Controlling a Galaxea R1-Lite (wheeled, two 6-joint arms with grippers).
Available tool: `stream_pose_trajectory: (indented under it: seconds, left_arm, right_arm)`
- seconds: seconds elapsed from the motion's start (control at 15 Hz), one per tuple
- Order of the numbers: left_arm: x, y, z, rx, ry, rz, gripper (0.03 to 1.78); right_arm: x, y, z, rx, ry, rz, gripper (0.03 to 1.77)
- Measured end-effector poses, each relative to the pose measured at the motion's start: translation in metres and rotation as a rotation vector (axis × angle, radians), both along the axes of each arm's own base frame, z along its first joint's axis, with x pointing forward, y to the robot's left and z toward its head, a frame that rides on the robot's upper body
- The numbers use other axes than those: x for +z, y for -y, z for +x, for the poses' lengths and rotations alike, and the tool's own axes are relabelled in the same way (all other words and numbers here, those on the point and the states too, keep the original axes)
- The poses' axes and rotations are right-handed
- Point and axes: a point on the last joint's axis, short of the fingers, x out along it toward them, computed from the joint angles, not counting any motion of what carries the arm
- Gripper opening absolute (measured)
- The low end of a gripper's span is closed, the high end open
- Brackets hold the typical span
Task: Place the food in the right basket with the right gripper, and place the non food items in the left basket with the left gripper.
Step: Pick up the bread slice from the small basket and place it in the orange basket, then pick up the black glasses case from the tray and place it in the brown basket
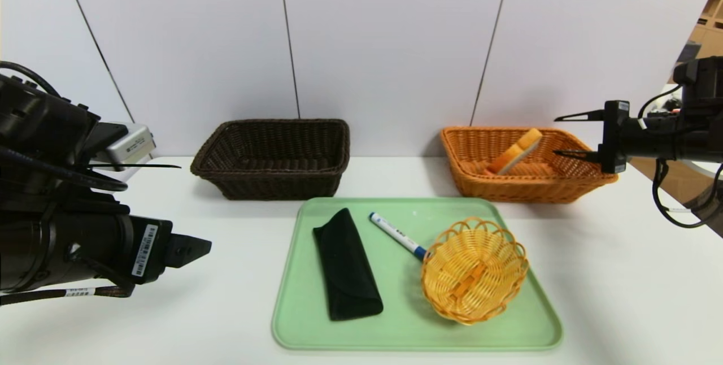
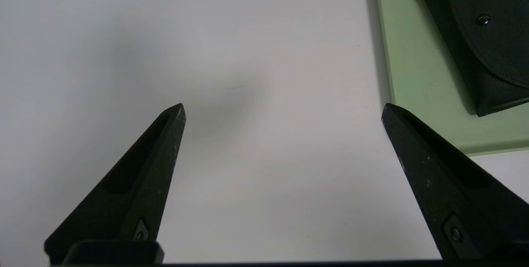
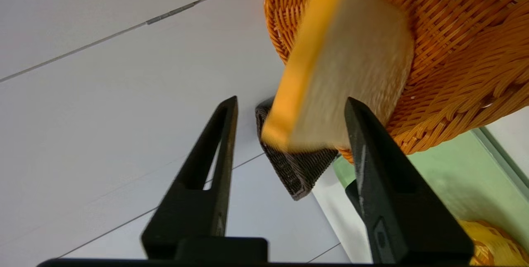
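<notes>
Overhead, from the head view: the right gripper (image 1: 567, 136) hangs at the right edge of the orange right basket (image 1: 582, 184), its two thin fingers (image 1: 576, 116) spread apart with nothing between them. Just beyond the fingertips the food (image 1: 515, 152), a slice of bread with an orange crust, stands tilted inside that basket, clear of both fingers. The left gripper (image 1: 189, 249) is parked over the worktop (image 1: 632, 274) at the left, its tip pointing toward the green tray (image 1: 406, 331). On the tray lie the black pouch (image 1: 345, 266), the white marker (image 1: 397, 234) and a small round yellow basket (image 1: 473, 269); the marker's blue end touches the yellow basket's rim. The dark brown left basket (image 1: 274, 157) stands behind the tray, well apart from either set of fingers.

Left wrist view: the left gripper (image 2: 283, 110) holds its fingers (image 2: 136, 184) wide apart above bare worktop (image 2: 206, 52). The tray (image 2: 417, 81) edge lies just past one fingertip, with the pouch (image 2: 487, 39) on it farther out.

Right wrist view: the right gripper (image 3: 291, 101) has its fingers (image 3: 208, 176) parted. The bread (image 3: 351, 68), blurred, lies ahead of the fingertips against the woven wall of the right basket (image 3: 463, 52); whether one finger touches it cannot be told. A corner of the left basket (image 3: 295, 172) shows between the fingers, far off.
</notes>
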Motion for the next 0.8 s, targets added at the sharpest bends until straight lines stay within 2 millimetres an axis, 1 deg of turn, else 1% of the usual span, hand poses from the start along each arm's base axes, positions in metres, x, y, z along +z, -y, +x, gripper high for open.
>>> stream_pose_trajectory:
  seconds: [0.2,0.33,0.47,0.6,0.8]
  left_arm:
    - [0.000,0.000,0.000,0.002,0.001,-0.002,1.69]
    - [0.000,0.000,-0.001,0.003,-0.001,-0.002,1.69]
    - [-0.002,-0.001,-0.001,0.006,-0.006,0.000,1.69]
    - [-0.003,-0.001,-0.001,0.009,-0.007,-0.003,1.69]
    - [-0.001,-0.002,-0.003,0.013,0.001,-0.006,1.69]
  right_arm:
    - [0.003,-0.001,-0.001,0.002,0.007,-0.001,1.17]
    - [0.014,-0.003,-0.007,0.014,0.040,-0.005,1.30]
    - [0.038,-0.007,-0.017,0.039,0.104,-0.012,1.39]
    - [0.064,-0.010,-0.030,0.045,0.163,-0.028,1.46]
    - [0.115,-0.019,-0.065,0.092,0.297,-0.089,1.54]
